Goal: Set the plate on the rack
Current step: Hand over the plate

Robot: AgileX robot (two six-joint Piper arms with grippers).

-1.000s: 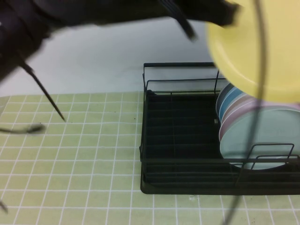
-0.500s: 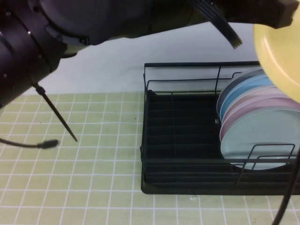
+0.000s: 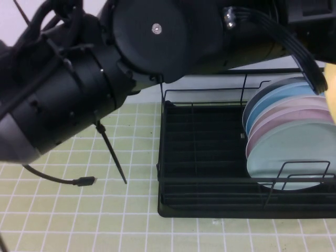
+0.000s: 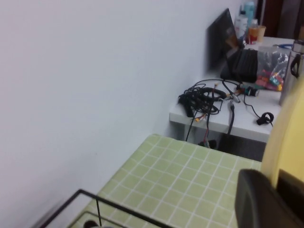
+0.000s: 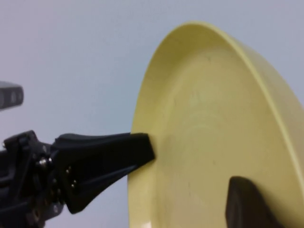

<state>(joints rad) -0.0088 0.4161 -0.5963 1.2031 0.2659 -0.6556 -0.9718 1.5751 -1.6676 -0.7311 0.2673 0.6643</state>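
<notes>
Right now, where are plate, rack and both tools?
plate (image 5: 199,133): right wrist view, inner face.
rack (image 3: 202,152): high view, tray base.
left tool (image 5: 140,148): right wrist view, tip clamping plate rim.
right tool (image 5: 247,206): right wrist view, part beside plate.

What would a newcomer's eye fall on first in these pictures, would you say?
The black left arm fills the upper half of the high view, reaching across to the right. The left gripper pinches the rim of the yellow plate, held on edge in the air, with the right gripper close against its face. Lower down, the rack holds a row of upright plates at its right end.
</notes>
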